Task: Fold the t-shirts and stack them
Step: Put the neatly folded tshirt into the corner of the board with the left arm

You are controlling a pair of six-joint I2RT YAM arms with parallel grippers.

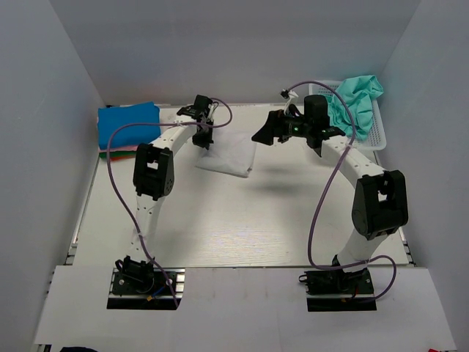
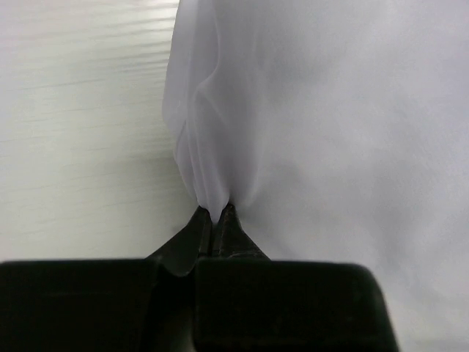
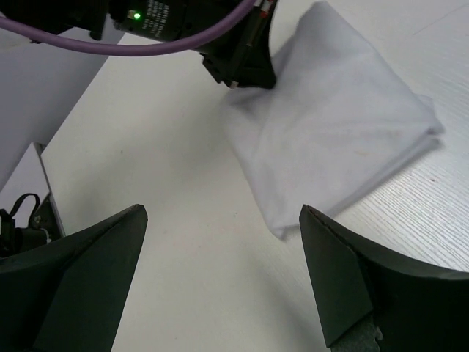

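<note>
- The left gripper (image 2: 216,214) was clamped shut on the left edge of the white t-shirt (image 2: 330,110), with the cloth bunched into a small peak between its fingertips.
- From above, that white t-shirt (image 1: 231,154) lay partly folded on the far middle of the table (image 1: 234,227), and the left gripper (image 1: 203,138) sat at its left edge.
- The right gripper (image 3: 220,213) hung over the table with its jaws spread wide and nothing between them. The white t-shirt (image 3: 337,132) was just beyond its fingertips.
- In the top view the right gripper (image 1: 268,132) was just right of the white shirt, apart from it.
- Far left: a blue folded t-shirt (image 1: 128,121) topped a stack, with pink, green and red edges (image 1: 117,149) peeking out beneath it.
- Far right: a teal-green t-shirt (image 1: 355,95) was heaped, crumpled, in the white mesh basket (image 1: 377,133).
</note>
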